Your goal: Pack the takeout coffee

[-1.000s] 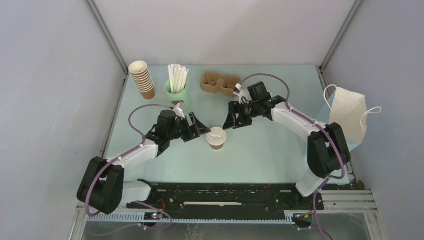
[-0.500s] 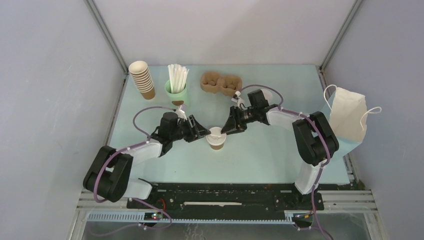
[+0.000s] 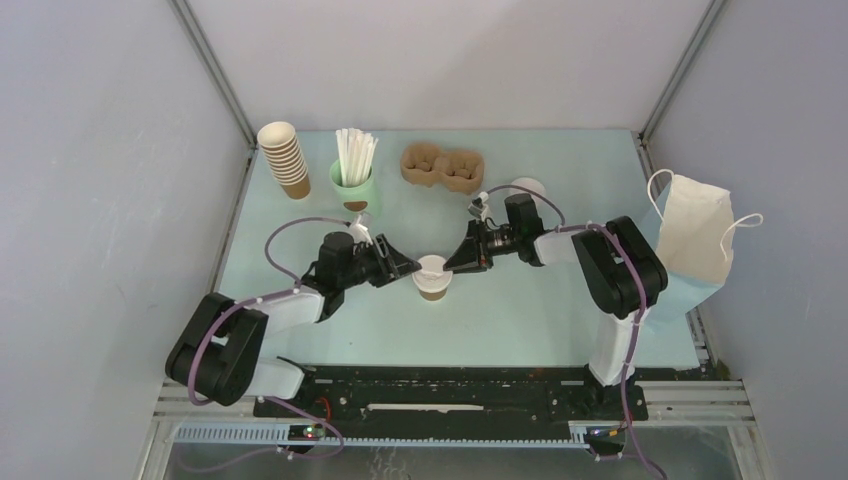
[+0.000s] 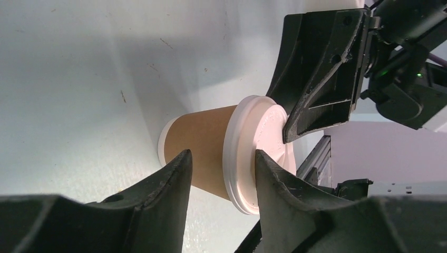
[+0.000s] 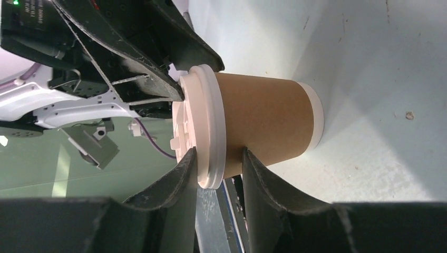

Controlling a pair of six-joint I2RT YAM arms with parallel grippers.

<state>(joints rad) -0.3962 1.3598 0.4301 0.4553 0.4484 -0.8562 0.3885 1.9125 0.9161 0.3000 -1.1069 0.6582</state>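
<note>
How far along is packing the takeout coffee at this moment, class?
Done: the white lid sits on the coffee cup. In hand: left gripper and right gripper straddle its rim; the cup stands on the table. Left: seating it in the pulp carrier.

The takeout coffee (image 3: pixel 433 277), a small brown paper cup with a pale base rim and a round white lid, stands upright on the table (image 3: pixel 540 310), about mid-width and slightly toward the near side.
</note>
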